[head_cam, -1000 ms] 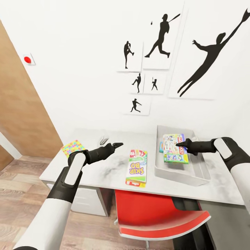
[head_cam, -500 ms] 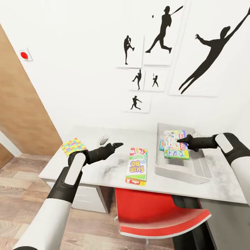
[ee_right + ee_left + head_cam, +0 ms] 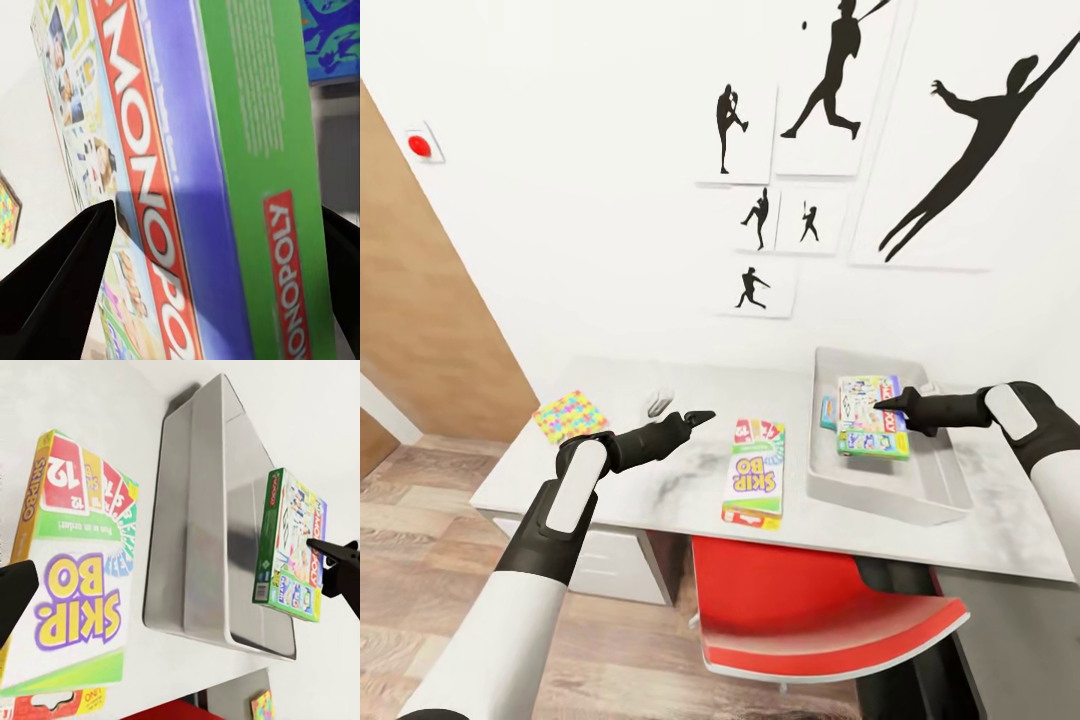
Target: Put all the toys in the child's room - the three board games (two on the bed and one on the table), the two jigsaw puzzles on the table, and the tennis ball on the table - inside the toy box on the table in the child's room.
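Right gripper over the toy box, 1 game box lying on the table outside it.

The right gripper (image 3: 890, 404) is holding the Monopoly box (image 3: 871, 415) up over the grey toy box (image 3: 880, 490) on the table (image 3: 660, 490); in the right wrist view its fingers are closed on either side of that box, gripping it. A blue game box (image 3: 828, 412) is lying in the toy box, partly under the Monopoly box. The Skip-Bo box (image 3: 754, 472) is lying flat on the table just beside the toy box. The left gripper (image 3: 698, 417) is hanging above the table near the Skip-Bo box; whether its fingers are together or apart cannot be told. 1 multicoloured puzzle (image 3: 569, 415) is lying near the table's far left corner.
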`<state>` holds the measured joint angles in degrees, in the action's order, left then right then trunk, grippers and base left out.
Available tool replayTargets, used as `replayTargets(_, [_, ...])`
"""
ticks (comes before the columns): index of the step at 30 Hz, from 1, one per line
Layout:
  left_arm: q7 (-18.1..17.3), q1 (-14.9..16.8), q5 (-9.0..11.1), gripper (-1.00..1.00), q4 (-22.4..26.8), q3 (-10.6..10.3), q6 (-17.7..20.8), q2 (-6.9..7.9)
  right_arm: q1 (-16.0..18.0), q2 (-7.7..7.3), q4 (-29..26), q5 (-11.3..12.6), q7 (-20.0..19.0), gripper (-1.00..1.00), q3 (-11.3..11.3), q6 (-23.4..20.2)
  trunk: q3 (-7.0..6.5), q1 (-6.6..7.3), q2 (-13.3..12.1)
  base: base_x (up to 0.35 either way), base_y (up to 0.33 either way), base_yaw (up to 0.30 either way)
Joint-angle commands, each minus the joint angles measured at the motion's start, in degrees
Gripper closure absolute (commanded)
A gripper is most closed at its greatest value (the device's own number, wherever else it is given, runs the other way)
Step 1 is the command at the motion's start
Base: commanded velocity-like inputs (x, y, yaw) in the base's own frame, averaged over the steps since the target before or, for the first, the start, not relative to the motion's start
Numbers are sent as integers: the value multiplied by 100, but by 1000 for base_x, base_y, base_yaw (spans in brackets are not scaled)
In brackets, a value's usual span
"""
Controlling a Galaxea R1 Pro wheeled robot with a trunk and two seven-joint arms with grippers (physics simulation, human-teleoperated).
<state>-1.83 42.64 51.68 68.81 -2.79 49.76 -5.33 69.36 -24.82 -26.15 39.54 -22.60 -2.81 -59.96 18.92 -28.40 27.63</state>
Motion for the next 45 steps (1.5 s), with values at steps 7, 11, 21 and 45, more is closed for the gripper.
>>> replayTargets(7, [-19, 7, -18, -100, 1, 6, 23, -3, 6, -47, 96, -17, -58, 100, -27, -4, 75, -2, 10, 0, 0, 34])
replayTargets(11, [-19, 7, -19, -100, 1, 6, 24, -3, 2, -54, 116, -16, -59, 100, -27, -4, 113, -2, 10, 0, 0, 56])
replayTargets(21, [-19, 9, -18, -100, 1, 5, 24, -3, -15, -58, 134, -16, -61, 100, -27, -4, 206, -2, 10, 0, 0, 62])
replayTargets(45, [-19, 33, -18, -100, 2, -2, 25, -3, -26, -165, 124, -1, -65, 100, -16, -4, 429, -2, 10, 0, 0, 67])
